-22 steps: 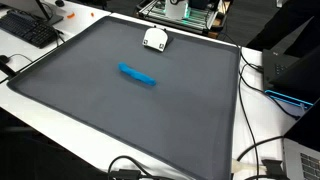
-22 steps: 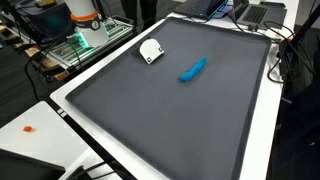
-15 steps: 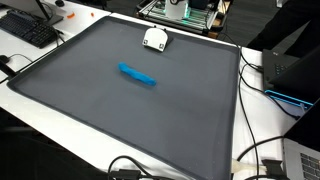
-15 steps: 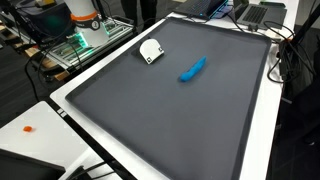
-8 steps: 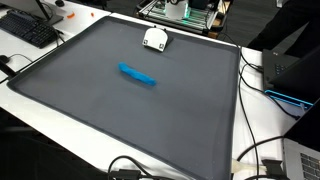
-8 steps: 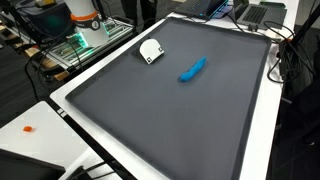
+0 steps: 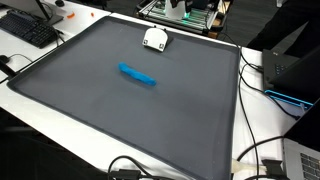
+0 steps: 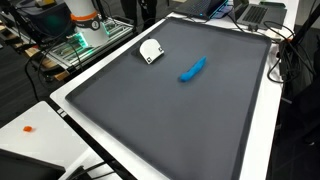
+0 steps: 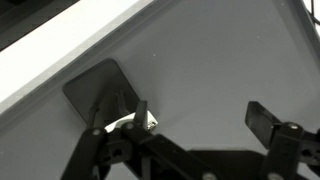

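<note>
No legible writing in any view.
No text, label, brand, number or sign could be read. The keys of the black keyboard (image 7: 28, 30) beside the dark grey mat (image 7: 150, 125) were too small to make out. The white rounded plastic object (image 7: 154, 39), the blue elongated object (image 7: 137, 76) and the mat itself showed nothing readable at this size.

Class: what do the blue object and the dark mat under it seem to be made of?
Blue object: probably plastic or rubber, its colour uniform and saturated; too small to be sure. Dark mat: likely matte fabric or rubber sheet, evenly grey, no reflections.
</note>
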Action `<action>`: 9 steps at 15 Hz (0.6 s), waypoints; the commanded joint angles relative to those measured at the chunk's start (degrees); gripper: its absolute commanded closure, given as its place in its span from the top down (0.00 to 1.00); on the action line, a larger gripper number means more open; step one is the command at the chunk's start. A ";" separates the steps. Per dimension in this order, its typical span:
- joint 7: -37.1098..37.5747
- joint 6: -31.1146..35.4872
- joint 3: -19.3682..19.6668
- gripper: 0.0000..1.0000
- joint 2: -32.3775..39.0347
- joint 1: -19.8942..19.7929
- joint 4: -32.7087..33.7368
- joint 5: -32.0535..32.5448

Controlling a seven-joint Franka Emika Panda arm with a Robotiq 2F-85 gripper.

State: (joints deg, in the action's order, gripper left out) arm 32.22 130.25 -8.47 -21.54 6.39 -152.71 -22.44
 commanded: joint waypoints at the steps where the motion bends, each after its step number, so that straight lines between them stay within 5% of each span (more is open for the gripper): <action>1: 8.25 3.29 -1.43 1.00 -1.67 -0.35 -3.40 -4.82; 9: 24.82 11.57 -1.14 1.00 2.41 -2.95 -5.54 -4.36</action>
State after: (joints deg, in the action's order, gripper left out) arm 52.03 138.79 -9.11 -20.45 5.05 -156.88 -27.50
